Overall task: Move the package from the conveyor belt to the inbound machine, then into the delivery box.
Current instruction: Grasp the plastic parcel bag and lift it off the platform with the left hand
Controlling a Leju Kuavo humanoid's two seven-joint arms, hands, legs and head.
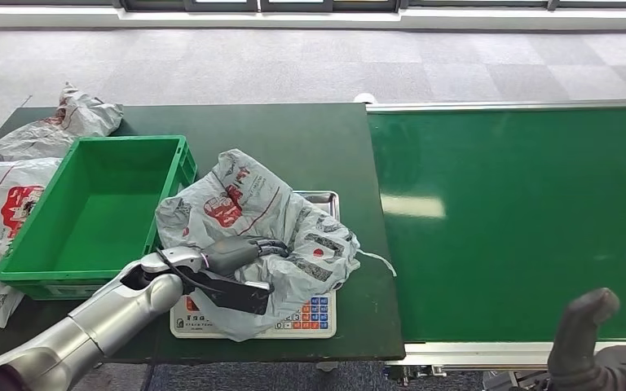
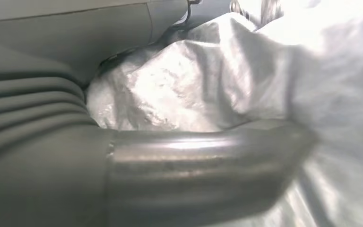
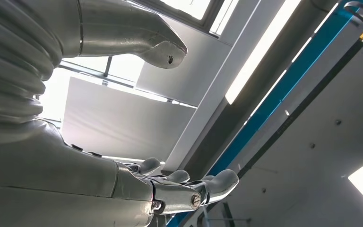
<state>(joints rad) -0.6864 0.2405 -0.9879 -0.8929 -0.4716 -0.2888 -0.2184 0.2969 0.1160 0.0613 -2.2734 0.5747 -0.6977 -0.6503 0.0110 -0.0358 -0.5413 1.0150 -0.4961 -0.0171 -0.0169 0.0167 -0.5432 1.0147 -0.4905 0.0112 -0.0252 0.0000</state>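
— What did we have in front of us, starting from the biggest thing?

— The long bright green conveyor belt (image 1: 522, 220) ran along our right, with nothing on it. Beside it stood the dark green counter (image 1: 293, 134), carrying the open green plastic delivery box (image 1: 98, 212) on our left and the flat white inbound scale with its coloured keypad (image 1: 310, 318) just beside the box.

— And the package?

— The crumpled grey plastic mailer bag with red print (image 1: 253, 216) was already off the belt and lay on the scale, covering most of its plate. Its long axis ran slantwise, from the box's far right corner toward the belt.

— Which hand was on it?

— Our left hand (image 1: 240, 252) was against the bag's near side, its dark fingers (image 1: 265, 247) curled into the plastic. In the left wrist view the thick thumb (image 2: 203, 175) pressed against the white film, so we judged the bag gripped. Our right hand (image 1: 583, 334) was well apart, low by the belt's near edge, its fingers (image 3: 217, 182) loosely apart and holding nothing.

— So what did the coming move turn on?

— The box lay directly to the left of the bag, touching or nearly so, and our left hand was by far the nearer. We judged a lift over the box's near wall was what remained.

— Anything smaller?

— Other grey mailers (image 1: 65, 126) lay beyond and left of the box.
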